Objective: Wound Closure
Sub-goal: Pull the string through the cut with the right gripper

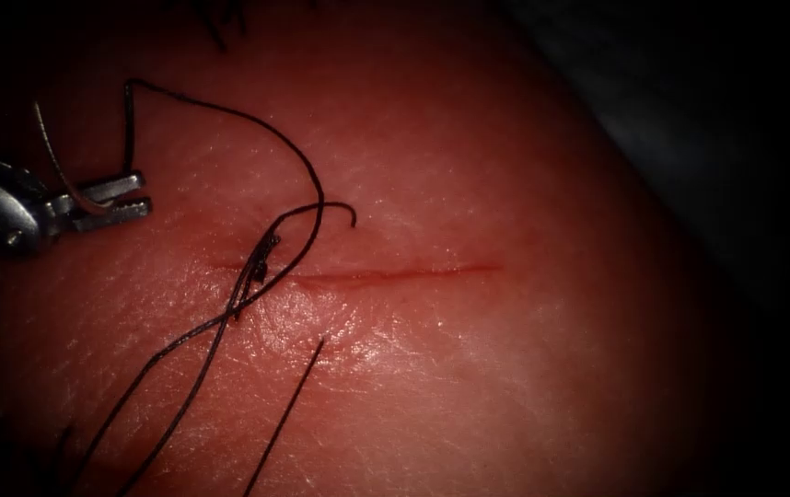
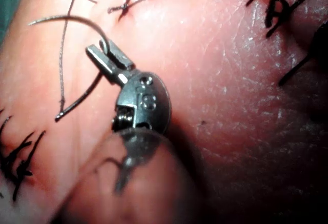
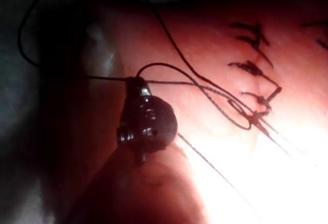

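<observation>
At far left we see one pincer, the left arm's, closed on one curved needle near its rear end, clear of the tissue. One knot sits at the cut's left end. We judge the slack thread could snag.

Thread strands cut off at endoscope view's lower edge; right end effector jaw state indiscernible
</observation>
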You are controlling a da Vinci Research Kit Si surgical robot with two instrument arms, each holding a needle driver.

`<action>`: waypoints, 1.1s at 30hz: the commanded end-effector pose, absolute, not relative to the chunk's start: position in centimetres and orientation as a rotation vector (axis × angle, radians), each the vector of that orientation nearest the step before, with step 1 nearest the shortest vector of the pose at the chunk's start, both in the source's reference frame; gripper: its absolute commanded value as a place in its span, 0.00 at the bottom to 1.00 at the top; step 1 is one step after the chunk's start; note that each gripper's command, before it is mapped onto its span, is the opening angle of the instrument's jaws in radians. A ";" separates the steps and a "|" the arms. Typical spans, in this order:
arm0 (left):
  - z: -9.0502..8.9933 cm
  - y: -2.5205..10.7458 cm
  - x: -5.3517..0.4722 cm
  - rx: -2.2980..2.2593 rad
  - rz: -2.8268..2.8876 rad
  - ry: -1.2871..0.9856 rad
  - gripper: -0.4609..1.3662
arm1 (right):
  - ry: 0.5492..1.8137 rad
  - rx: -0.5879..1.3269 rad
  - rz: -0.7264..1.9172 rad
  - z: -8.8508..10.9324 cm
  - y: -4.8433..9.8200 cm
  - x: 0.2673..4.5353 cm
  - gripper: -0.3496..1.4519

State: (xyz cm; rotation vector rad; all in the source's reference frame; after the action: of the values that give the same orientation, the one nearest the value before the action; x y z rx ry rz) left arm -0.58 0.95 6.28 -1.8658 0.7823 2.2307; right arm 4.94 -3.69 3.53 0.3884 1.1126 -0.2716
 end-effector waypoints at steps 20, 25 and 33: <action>6.2 1.0 0.15 -1.803 2.240 0.803 0.06 | 1.060 0.534 -0.356 3.6 -4.0 5.17 0.00; 6.2 1.0 0.12 -1.798 2.240 0.806 0.06 | 1.141 0.471 -0.271 3.6 -3.7 5.01 0.57; 6.2 1.0 0.01 -1.797 2.239 0.812 0.06 | 1.197 0.301 -0.074 3.6 -2.9 4.40 0.83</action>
State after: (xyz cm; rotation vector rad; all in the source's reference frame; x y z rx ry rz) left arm 0.00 0.99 6.21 -1.7927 0.8230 2.2354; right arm 4.32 -2.76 3.57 0.2909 1.2015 -0.0619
